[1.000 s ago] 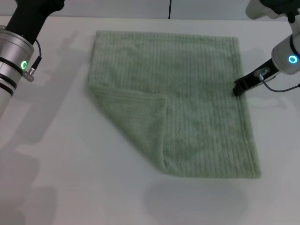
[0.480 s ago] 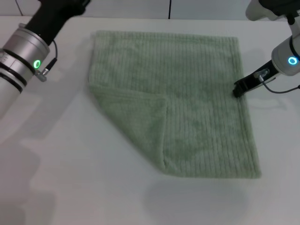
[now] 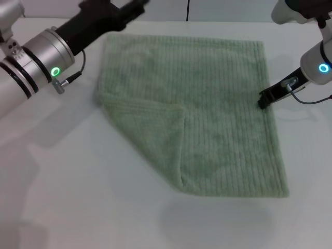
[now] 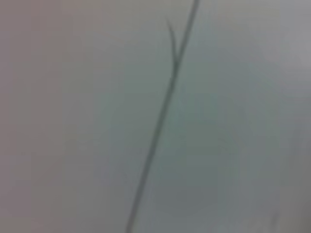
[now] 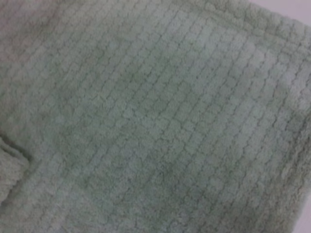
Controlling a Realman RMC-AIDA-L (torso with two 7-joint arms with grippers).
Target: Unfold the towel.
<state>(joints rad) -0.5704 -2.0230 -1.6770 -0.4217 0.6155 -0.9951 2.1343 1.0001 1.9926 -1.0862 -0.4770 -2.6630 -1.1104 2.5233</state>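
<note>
The pale green ribbed towel [image 3: 218, 104] lies flat on the white table [image 3: 78, 197]. Its near left corner is folded over onto the cloth as a triangular flap [image 3: 150, 129]. My left gripper [image 3: 136, 6] reaches in from the left, above the towel's far left corner at the top edge of the head view. My right gripper [image 3: 263, 99] sits at the towel's right edge, about halfway along it. The right wrist view is filled with the towel [image 5: 160, 116], with a fold edge [image 5: 12, 162] at one side. The left wrist view shows only a blurred grey surface with a dark line.
The left arm's silver cuff with a green light [image 3: 46, 57] hangs over the table left of the towel. The right arm's cuff and cable [image 3: 316, 72] are beyond the towel's right edge. A wall runs behind the table's far edge.
My left arm has swung in from the left toward the towel's far left corner. The right arm and the towel have not moved.
</note>
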